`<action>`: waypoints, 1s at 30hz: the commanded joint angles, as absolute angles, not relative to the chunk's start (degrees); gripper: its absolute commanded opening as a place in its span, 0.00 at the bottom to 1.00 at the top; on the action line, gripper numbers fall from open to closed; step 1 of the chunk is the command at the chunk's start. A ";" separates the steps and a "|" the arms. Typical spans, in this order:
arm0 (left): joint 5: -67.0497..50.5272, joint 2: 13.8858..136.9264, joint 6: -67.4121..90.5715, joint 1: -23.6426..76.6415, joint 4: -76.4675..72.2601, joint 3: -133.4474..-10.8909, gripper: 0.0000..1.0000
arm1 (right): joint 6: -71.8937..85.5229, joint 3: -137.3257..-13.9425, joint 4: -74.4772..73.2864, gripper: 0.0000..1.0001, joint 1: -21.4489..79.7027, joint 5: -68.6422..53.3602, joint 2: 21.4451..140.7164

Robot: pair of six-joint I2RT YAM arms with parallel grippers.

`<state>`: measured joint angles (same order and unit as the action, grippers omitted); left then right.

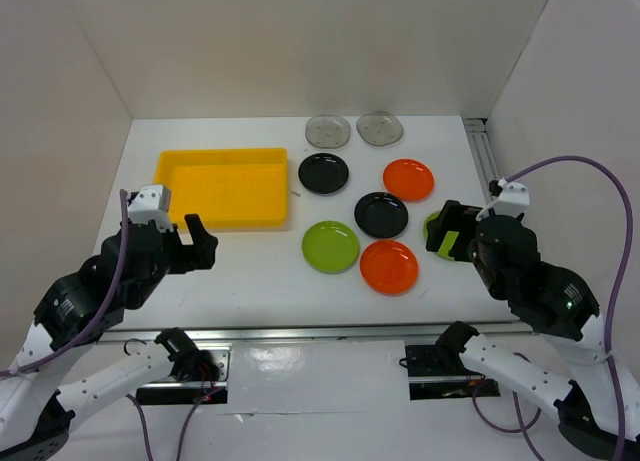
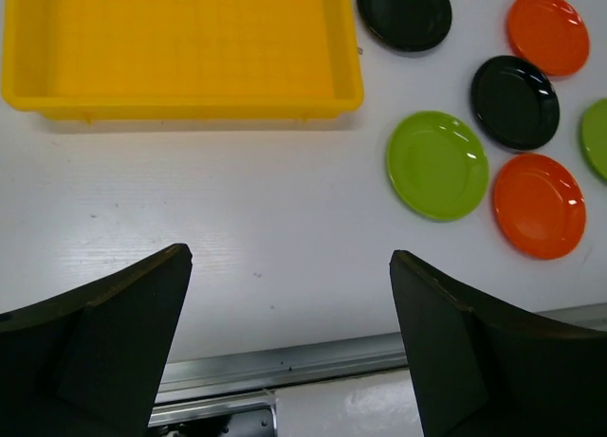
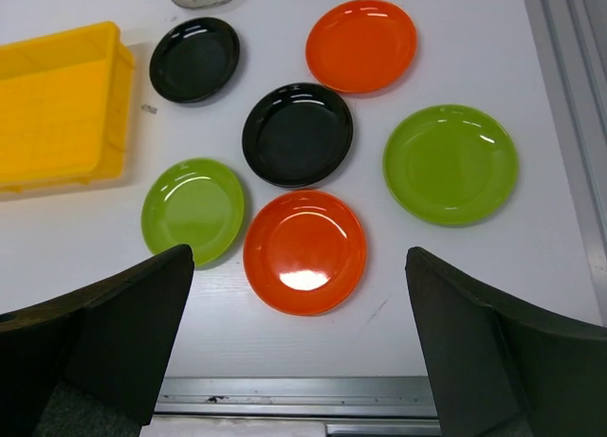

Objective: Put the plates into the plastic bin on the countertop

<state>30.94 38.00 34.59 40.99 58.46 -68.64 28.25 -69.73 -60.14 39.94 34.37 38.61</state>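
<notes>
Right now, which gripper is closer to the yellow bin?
Left. The left gripper is open just in front of the yellow bin, at its near left corner. The right gripper is open far across the plates, over a lime green plate.

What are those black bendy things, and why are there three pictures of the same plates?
They are two robot arms bolted to a white table. One picture looks down from above; the other two come from little cameras on each wrist, so each arm sees its own fingers. The left hand and right hand are both open and hold nothing. On the table sits an empty yellow bin and eight small plates: two black, two orange, two green and two clear ones at the back. One green plate hides partly behind the right arm in the top picture.
</notes>
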 commanded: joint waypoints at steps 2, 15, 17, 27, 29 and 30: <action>23.22 35.60 33.75 41.22 50.99 -65.05 0.99 | 27.87 -69.70 -57.66 1.00 39.73 36.04 35.43; 3.16 55.01 43.85 41.22 13.66 -42.11 0.99 | 27.33 -68.12 -53.88 1.00 39.73 29.19 33.40; 3.69 59.05 43.86 41.22 10.21 -41.05 0.99 | 27.33 -68.12 -53.88 1.00 39.73 28.48 33.40; 4.31 76.72 45.70 40.69 -5.70 -39.20 0.98 | 27.86 -67.95 -51.07 1.00 39.20 24.17 34.45; 4.31 80.23 46.75 39.99 -7.55 -39.20 0.96 | 27.86 -67.94 -50.46 1.00 39.20 22.86 33.93; 4.83 81.29 46.76 39.99 -8.95 -39.20 0.95 | 27.86 -67.42 -50.45 1.00 39.20 22.85 33.93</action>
